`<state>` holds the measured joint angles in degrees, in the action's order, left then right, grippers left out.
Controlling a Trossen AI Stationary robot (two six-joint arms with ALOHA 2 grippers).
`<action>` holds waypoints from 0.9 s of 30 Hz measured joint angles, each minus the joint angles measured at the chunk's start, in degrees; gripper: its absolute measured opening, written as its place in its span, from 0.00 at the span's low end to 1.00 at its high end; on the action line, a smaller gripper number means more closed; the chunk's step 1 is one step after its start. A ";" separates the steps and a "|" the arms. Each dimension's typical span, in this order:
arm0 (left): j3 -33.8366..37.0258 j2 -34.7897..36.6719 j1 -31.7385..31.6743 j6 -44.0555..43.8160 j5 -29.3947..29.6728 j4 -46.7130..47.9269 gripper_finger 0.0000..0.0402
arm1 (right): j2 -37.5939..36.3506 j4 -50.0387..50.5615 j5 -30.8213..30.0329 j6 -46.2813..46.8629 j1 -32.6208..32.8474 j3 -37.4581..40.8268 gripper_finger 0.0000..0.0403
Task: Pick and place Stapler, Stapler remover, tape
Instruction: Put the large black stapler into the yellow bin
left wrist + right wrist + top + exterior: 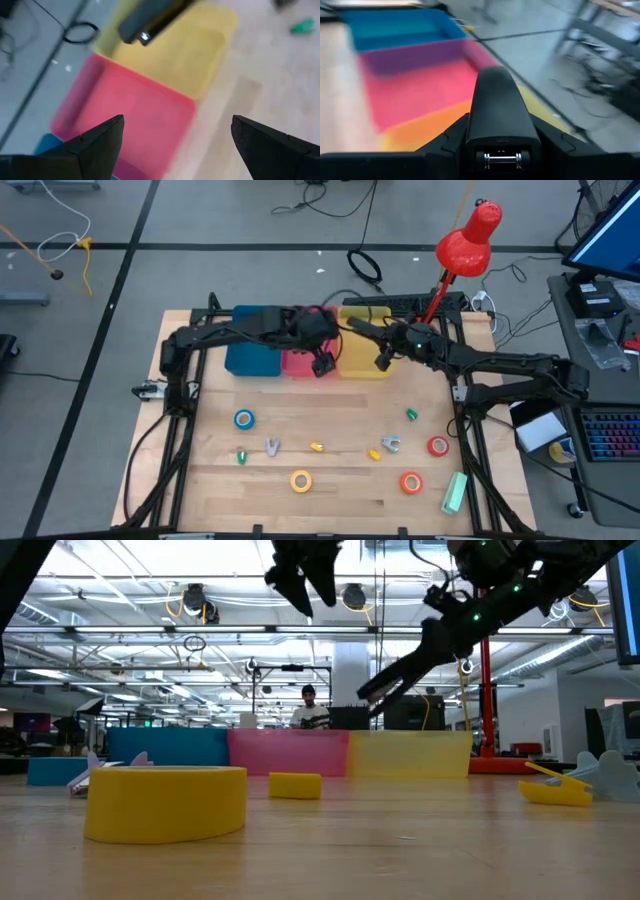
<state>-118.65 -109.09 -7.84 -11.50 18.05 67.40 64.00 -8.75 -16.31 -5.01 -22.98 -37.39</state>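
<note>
Stapler (497, 110), black, is riding clamped in the right gripper (383, 361), long axis pointing across the yellow bin (366, 356) toward the pink bin (297, 363). Left gripper (322, 366) is hanging wide and empty over that pink bin.

Grey floor (200, 210), red lamp (468, 238), ceiling lights (195, 600).

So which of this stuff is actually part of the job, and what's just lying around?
Job: black stapler, held by the right gripper above the yellow bin; left gripper, open over the pink bin; blue tape, yellow tape, red tape, orange-red tape; mint stapler; silvery remover.
Lying about: red lamp, floor cable, keyboard.
</note>
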 joint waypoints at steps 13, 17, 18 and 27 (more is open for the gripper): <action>0.02 2.44 0.09 -4.86 4.50 -0.39 0.91 | 10.04 -0.94 -15.32 19.93 0.21 0.00 0.36; 0.04 2.33 0.20 -6.72 4.50 -0.62 0.91 | 11.23 -0.86 -15.15 26.46 0.75 0.00 0.36; 0.04 2.37 0.20 -7.63 4.50 -0.82 0.91 | 11.61 -0.54 -15.15 28.18 0.76 0.00 0.36; 0.04 2.33 2.29 -9.40 4.50 -4.52 0.89 | 17.70 -6.23 -15.61 32.93 0.74 0.00 0.36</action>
<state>-118.61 -106.76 -5.55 -20.90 22.55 62.87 81.71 -14.98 -31.92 27.93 -22.24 -37.39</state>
